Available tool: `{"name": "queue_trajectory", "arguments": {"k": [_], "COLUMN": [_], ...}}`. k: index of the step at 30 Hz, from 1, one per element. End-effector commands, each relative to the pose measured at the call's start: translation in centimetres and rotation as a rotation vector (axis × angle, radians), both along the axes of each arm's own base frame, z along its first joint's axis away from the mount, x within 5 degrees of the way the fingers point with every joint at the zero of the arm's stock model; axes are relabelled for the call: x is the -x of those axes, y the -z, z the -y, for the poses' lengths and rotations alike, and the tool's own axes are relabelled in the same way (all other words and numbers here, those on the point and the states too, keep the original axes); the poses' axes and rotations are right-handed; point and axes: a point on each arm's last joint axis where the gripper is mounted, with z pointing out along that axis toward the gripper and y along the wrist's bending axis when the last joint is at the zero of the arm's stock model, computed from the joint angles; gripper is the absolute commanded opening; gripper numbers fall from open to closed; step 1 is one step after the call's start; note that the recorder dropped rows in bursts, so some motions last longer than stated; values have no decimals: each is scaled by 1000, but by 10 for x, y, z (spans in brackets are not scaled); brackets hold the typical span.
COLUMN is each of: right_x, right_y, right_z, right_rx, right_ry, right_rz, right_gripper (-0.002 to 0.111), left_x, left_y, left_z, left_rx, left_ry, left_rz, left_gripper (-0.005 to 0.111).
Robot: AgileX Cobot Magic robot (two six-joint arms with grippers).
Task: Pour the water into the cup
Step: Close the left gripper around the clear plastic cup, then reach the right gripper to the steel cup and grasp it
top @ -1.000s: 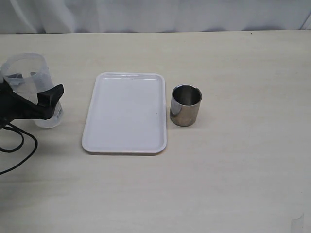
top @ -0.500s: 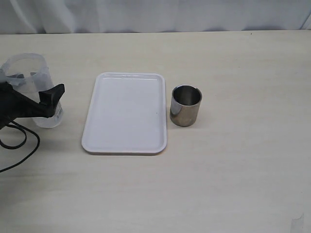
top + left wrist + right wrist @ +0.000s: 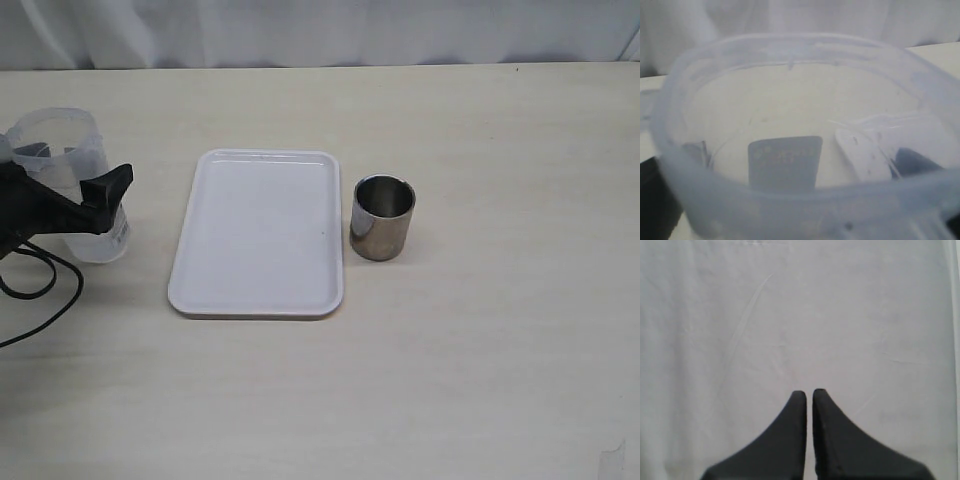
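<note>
The translucent plastic beaker [image 3: 62, 150] stands upright at the far left of the table; the water [image 3: 98, 243] in its lower part barely shows. My left gripper [image 3: 72, 178] is open around the beaker, one black finger [image 3: 105, 190] across its front, the other behind it. In the left wrist view the beaker's rim [image 3: 790, 47] fills the frame. The steel cup [image 3: 382, 217] stands right of the white tray [image 3: 258, 232], empty and dark inside. My right gripper [image 3: 809, 392] is shut and empty, facing white cloth.
The white tray lies flat between the beaker and the cup, with nothing on it. A black cable [image 3: 45, 290] loops on the table below the left arm. White cloth [image 3: 320, 30] hangs along the table's far edge.
The left gripper's front finger has risen slightly along the beaker, and the beaker has shifted a touch to the right. The cup and tray have not moved.
</note>
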Motion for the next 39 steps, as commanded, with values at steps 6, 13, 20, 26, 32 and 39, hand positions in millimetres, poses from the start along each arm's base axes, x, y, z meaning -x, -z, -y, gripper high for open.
{"name": "queue_trajectory", "arguments": {"k": [6,13,20,26,32,39], "right_x": [0,-1,-1,-3,-20,-47], "right_y": [2,3,3,-1,0,5], "right_z": [0,0,0,-1,-3,-20], "right_rx": [7,8,8,7,29,167], "right_ry": [4,6,6,-4,-22,-163], "right_rz": [-15,-29,-28,7,-54,-92], "right_gripper": [4,4,4,39,90,92], "left_x": [-1,-1,2,-4,-12,-16], "left_y": [-1,-1,0,-4,-9,-11], "left_z": [2,3,9,13,16,16], "left_rx": [8,6,-5,-15,-15,-3], "left_ry": [5,12,93,150,183,185], "left_rz": [11,12,12,41,73,83], "left_gripper": [105,51,0,0,0,0]}}
